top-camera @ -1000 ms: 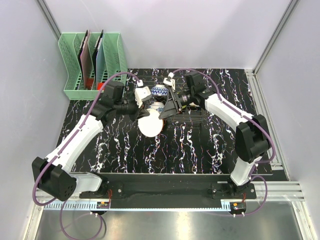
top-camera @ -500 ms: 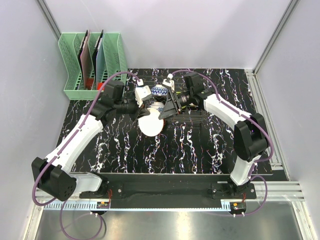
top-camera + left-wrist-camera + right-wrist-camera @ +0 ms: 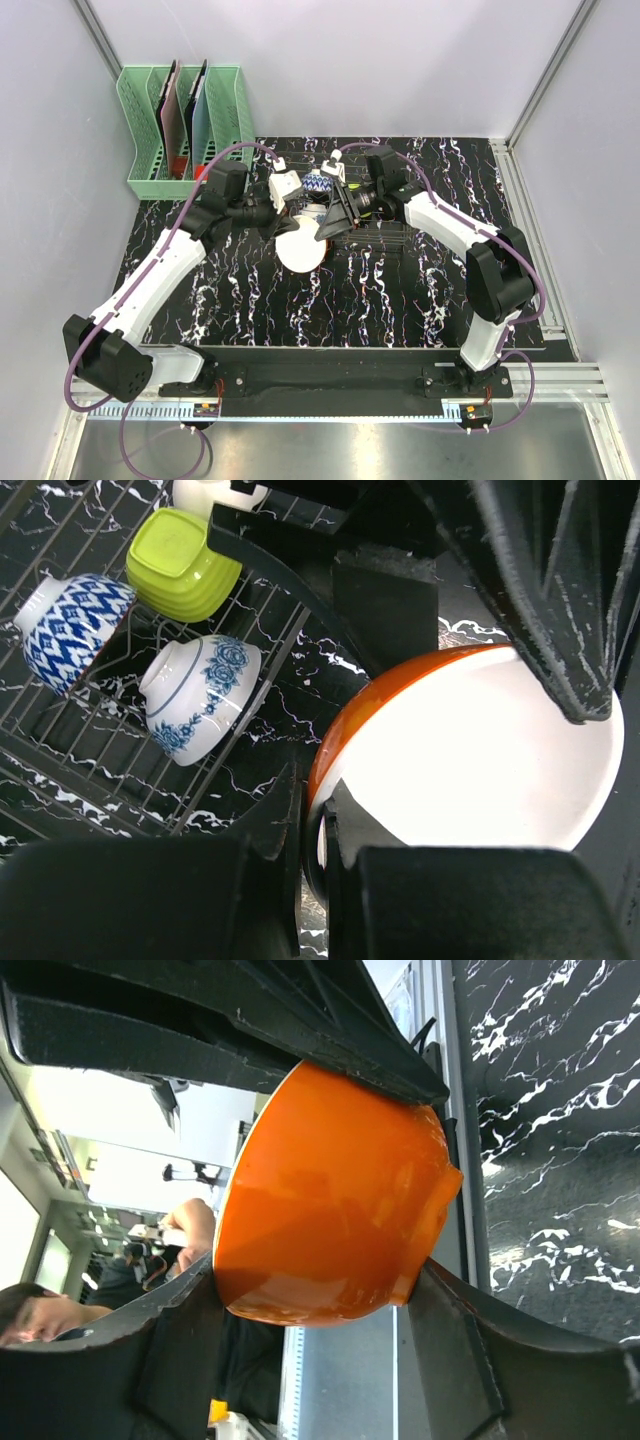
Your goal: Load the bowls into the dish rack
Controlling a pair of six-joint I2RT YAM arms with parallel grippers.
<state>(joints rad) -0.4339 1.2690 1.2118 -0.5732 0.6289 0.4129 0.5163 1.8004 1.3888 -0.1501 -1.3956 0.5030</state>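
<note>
The black table with white streaks held a low dish rack of thin dark wire near its far side. The round orange bowl with a white inside was up in the air just beside the rack, not in it. The right end effector squeezed the bowl's sides. The left end effector pinched its rim. In the rack lay a white bowl with blue diamonds, a white bowl with blue flowers and a lime green bowl.
</note>
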